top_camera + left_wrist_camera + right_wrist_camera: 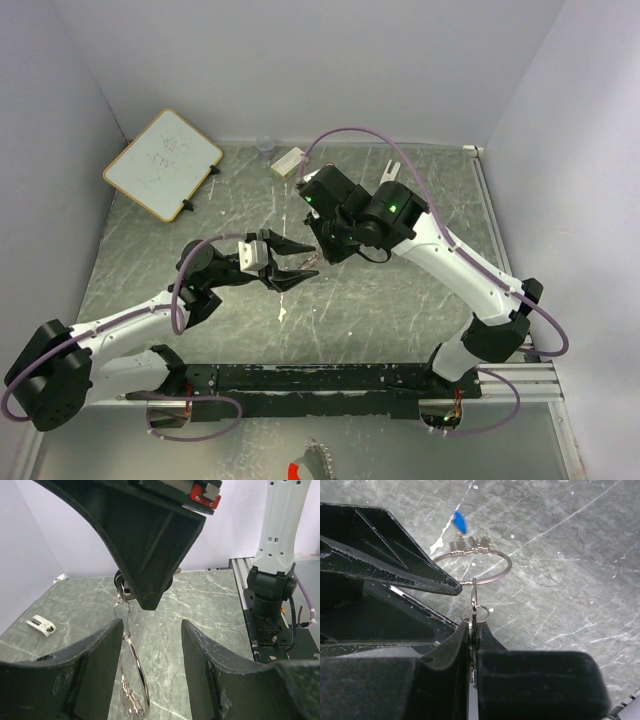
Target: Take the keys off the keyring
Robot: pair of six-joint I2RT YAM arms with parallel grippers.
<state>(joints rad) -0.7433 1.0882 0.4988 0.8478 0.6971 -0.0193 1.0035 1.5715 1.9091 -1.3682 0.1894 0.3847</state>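
Note:
My right gripper (pixel 473 626) (pixel 318 254) hangs above the table, shut on a thin silver piece of metal. From it a small ring (pixel 474 614) and a link carry the big silver keyring (pixel 472 566) (pixel 138 676). The keys (pixel 468 543) (pixel 128 699) dangle at its low end, one with a blue head (pixel 460 522). My left gripper (pixel 152 630) (pixel 298 262) is open and straddles the keyring, which hangs close beside one finger (pixel 100 665). That finger's tip (pixel 451 584) meets the ring's rim.
A small whiteboard (pixel 162 163) leans at the back left. A white block (pixel 288 162) (pixel 42 625) and a clear cup (pixel 265 148) lie near the back wall. The right arm's base (pixel 272 590) and a rail (pixel 520 378) stand at the table's near edge.

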